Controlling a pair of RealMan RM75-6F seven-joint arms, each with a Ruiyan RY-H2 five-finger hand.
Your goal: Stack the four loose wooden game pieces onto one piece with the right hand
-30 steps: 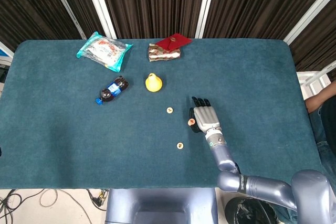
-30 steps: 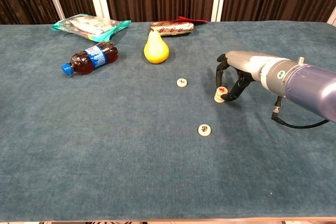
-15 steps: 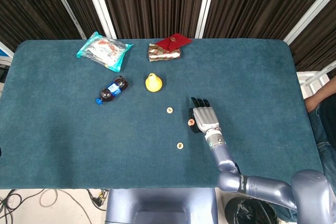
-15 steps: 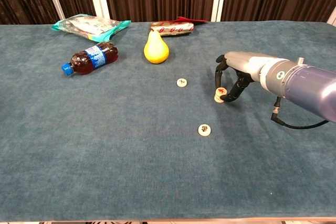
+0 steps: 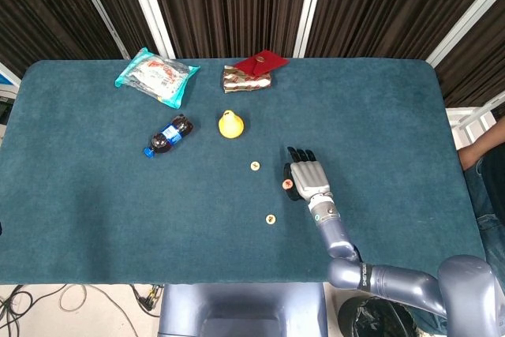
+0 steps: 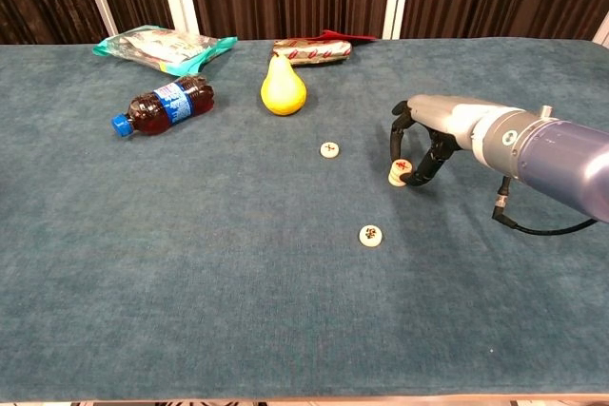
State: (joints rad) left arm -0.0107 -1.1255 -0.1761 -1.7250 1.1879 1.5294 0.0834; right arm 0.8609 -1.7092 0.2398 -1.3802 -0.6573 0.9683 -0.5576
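The right hand [image 6: 423,145] curls over a small stack [image 6: 400,172] of round wooden pieces, fingertips at its sides. I cannot tell if it grips. Two flat pieces lie loose to its left on the fuzzy blue table [image 6: 190,263]: one far [image 6: 329,149], one near [image 6: 371,235].
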